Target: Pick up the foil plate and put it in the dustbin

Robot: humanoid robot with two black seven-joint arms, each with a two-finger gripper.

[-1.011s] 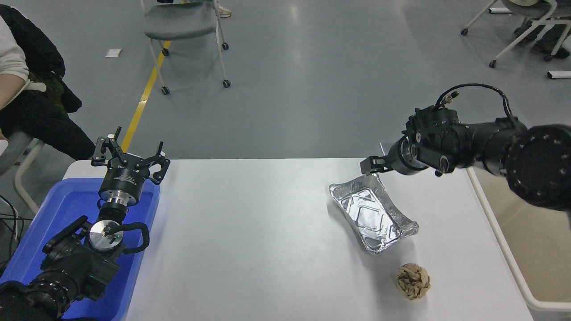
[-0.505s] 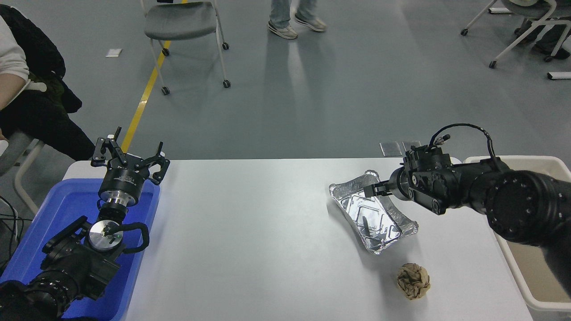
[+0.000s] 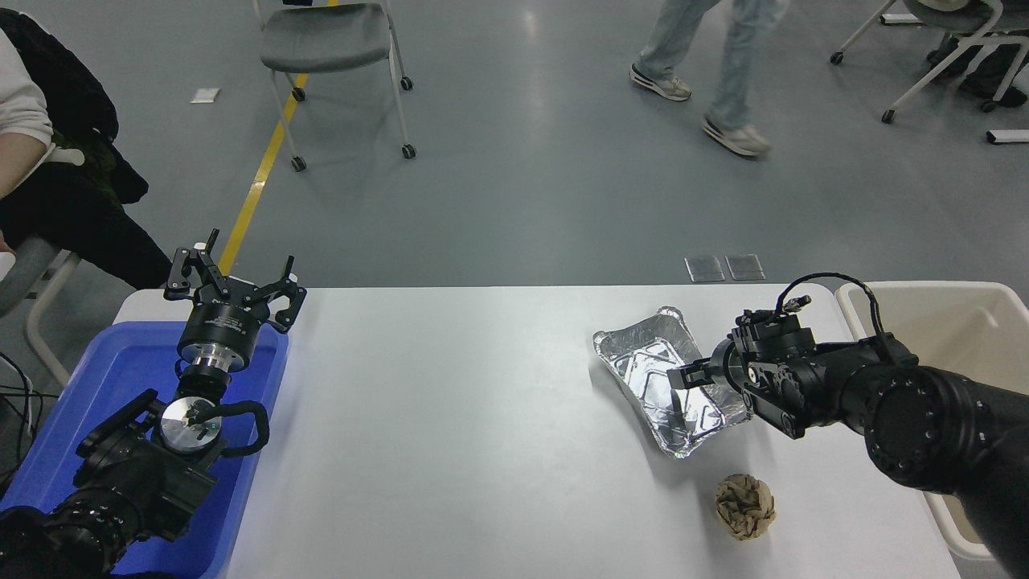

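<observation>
The foil plate (image 3: 655,370), a shiny silver tray with a crinkled rim, lies on the white table right of centre. My right gripper (image 3: 685,376) comes in from the right and sits low at the plate's right rim, over its inside. It is seen side-on, so its state does not show. The cream-beige dustbin (image 3: 916,288) stands beyond the table's right edge, partly hidden by my right arm. My left gripper (image 3: 233,277) is parked open and empty at the lower left.
A crumpled brown paper ball (image 3: 745,507) lies on the table in front of the plate. A blue plastic tray (image 3: 96,386) sits under the left arm. A seated person is at the far left, and another walks across the floor behind the table.
My right gripper has come down and towards me, from above the plate's far corner to its right rim. The plate has not moved. A person has walked rightward in the background.
</observation>
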